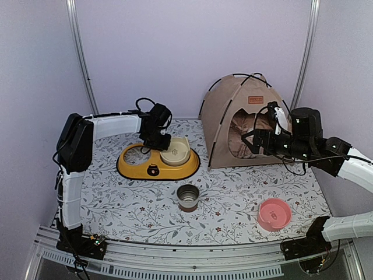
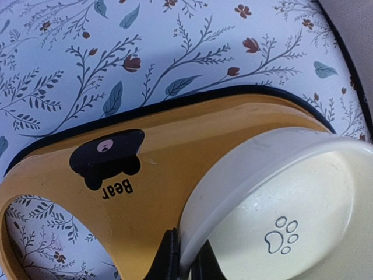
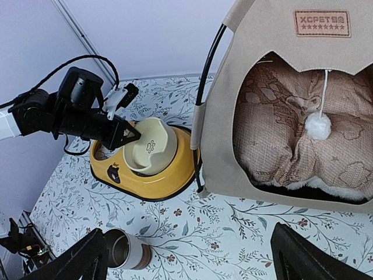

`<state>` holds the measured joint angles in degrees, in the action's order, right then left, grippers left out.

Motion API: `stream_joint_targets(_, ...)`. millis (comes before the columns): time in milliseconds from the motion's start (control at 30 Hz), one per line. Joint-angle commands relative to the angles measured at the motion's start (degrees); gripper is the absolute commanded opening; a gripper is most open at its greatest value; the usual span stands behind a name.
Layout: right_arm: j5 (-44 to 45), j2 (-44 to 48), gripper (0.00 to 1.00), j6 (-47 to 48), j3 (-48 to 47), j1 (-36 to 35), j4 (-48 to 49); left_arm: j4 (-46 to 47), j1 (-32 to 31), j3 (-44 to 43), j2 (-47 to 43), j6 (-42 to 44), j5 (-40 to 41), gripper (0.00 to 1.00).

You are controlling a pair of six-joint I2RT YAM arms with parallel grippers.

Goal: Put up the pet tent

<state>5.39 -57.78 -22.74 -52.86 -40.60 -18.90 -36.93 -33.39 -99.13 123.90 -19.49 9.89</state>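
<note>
The pet tent (image 1: 236, 116) stands upright at the back right, tan fabric on thin black crossed poles. The right wrist view shows its front (image 3: 274, 64), its brown label (image 3: 322, 23) and a white pom-pom (image 3: 317, 125) hanging in the opening, with a patterned cushion (image 3: 274, 134) inside. My right gripper (image 1: 252, 140) hovers just in front of the opening, open and empty (image 3: 192, 262). My left gripper (image 1: 158, 144) is away from the tent, shut on the rim of a cream bowl (image 2: 291, 204); its fingers (image 2: 169, 259) pinch the rim.
The cream bowl (image 1: 176, 151) sits tilted in a yellow feeder stand (image 1: 140, 169) left of the tent. A steel cup (image 1: 187, 196) stands mid-table and a pink bowl (image 1: 274, 213) at the front right. Walls close in the back and sides.
</note>
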Motion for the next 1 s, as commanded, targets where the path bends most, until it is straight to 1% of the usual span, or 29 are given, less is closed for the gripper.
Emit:
stream_joint_targets(0, -0.5, -0.3, 0.99, -0.5, -0.2, -0.3, 0.3, 1.4, -0.3, 0.2, -2.1, -0.1, -0.6, 0.0)
stream_joint_targets(133, -0.6, -0.6, 0.99, -0.5, -0.1, -0.3, 0.4, 1.5, -0.3, 0.8, -2.1, -0.1, -0.3, 0.0)
stream_joint_targets(167, -0.6, -0.7, 0.99, -0.5, -0.1, -0.3, 0.3, 1.5, -0.3, 0.8, -2.1, -0.1, -0.3, 0.02)
stream_joint_targets(400, -0.7, -0.9, 0.99, -0.5, -0.1, -0.3, 0.3, 1.9, -0.3, 1.0, -2.6, 0.1, -0.2, 0.26)
stream_joint_targets(567, -0.3, -1.0, 0.99, -0.6, -0.1, -0.3, -0.4, 2.4, -0.3, 1.3, -3.5, 0.1, 0.1, 0.37)
stream_joint_targets(733, -0.1, -1.7, 0.99, -1.1, 0.1, -0.3, -1.3, 2.8, -0.3, 1.8, -4.2, 0.0, 0.3, 0.38)
stream_joint_targets(867, 0.1, -2.1, 0.99, -1.5, 0.3, -0.3, -1.8, 4.9, -0.5, 3.1, -5.8, 0.5, 0.1, 0.39)
stream_joint_targets(967, 0.0, -2.5, 0.99, -1.7, 0.2, -0.3, -2.1, 6.3, -1.6, 3.0, -6.7, 1.7, 0.8, 0.41)
